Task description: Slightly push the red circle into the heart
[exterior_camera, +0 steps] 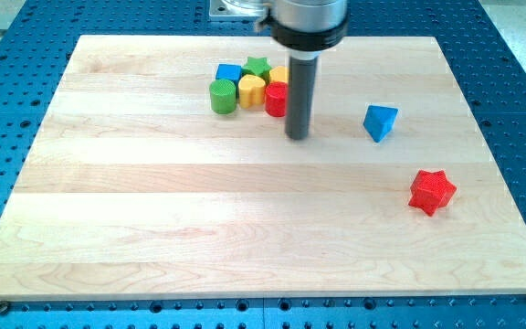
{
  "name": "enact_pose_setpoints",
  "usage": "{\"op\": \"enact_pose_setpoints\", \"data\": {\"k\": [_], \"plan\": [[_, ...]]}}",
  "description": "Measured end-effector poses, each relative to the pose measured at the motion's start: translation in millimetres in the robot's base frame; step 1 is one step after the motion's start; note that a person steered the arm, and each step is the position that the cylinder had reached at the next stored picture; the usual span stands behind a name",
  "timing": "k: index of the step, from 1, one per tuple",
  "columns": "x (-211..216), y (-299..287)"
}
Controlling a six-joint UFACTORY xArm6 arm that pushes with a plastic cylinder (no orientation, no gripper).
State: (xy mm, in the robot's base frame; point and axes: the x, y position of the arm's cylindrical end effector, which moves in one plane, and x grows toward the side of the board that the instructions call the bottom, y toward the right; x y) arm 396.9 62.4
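The red circle [276, 99] stands in a cluster near the view's top centre, touching the yellow heart [251, 90] on its left. My tip [298, 136] rests on the board just to the right of and a little below the red circle, close to it; the rod hides the circle's right edge. A green circle [222, 96] sits left of the heart. A blue block [228, 72], a green star [257, 67] and a yellow block [279, 74], partly hidden by the rod, lie behind them.
A blue triangle [380, 122] lies alone to the right of my tip. A red star [431, 191] lies farther toward the view's lower right. The wooden board [153, 228] sits on a blue perforated table [519, 91].
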Motion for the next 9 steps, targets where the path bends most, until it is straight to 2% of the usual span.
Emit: {"op": "enact_pose_setpoints", "data": {"k": [1,5,9], "plan": [[-19.3,3.2],[-41.5,3.1],[-44.9,0.6]]}}
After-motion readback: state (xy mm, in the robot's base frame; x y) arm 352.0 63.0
